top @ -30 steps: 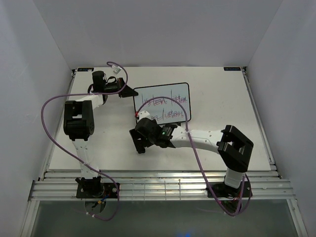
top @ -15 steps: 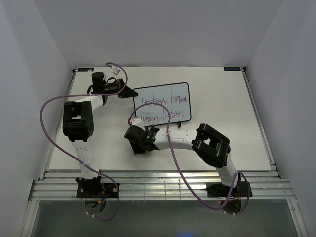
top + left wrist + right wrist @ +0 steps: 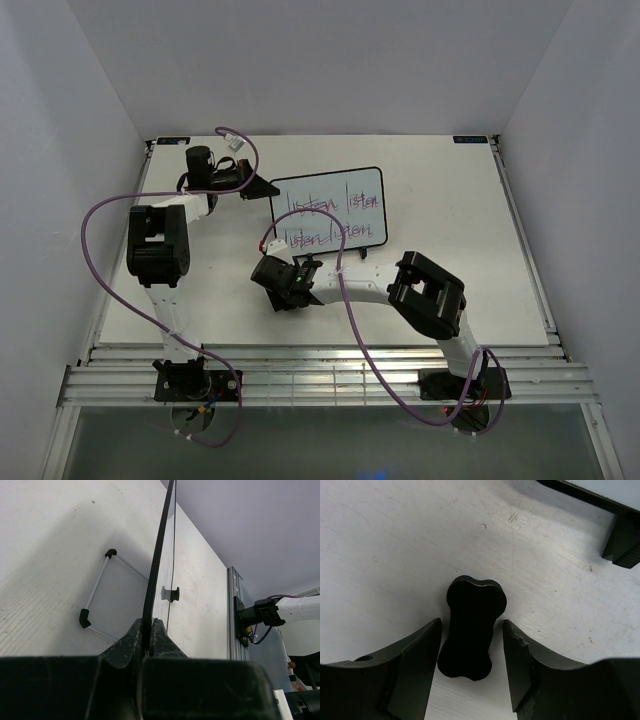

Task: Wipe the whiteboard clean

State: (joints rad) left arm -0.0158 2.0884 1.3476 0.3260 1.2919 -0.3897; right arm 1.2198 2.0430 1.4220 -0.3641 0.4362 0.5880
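Black and bone-shaped, the eraser [image 3: 475, 600] lies flat on the white table [image 3: 450, 290] between the fingers of my right gripper [image 3: 471, 630]. Those fingers stand apart, close on either side of it, and I cannot see them pressing it. My left gripper [image 3: 148, 632] is clamped tight on the thin black frame at the left edge of the whiteboard [image 3: 330, 208]. The board stands propped on its wire stand [image 3: 95, 592] toward the far middle of the table, just beyond my right gripper, with red and dark handwriting across its face.
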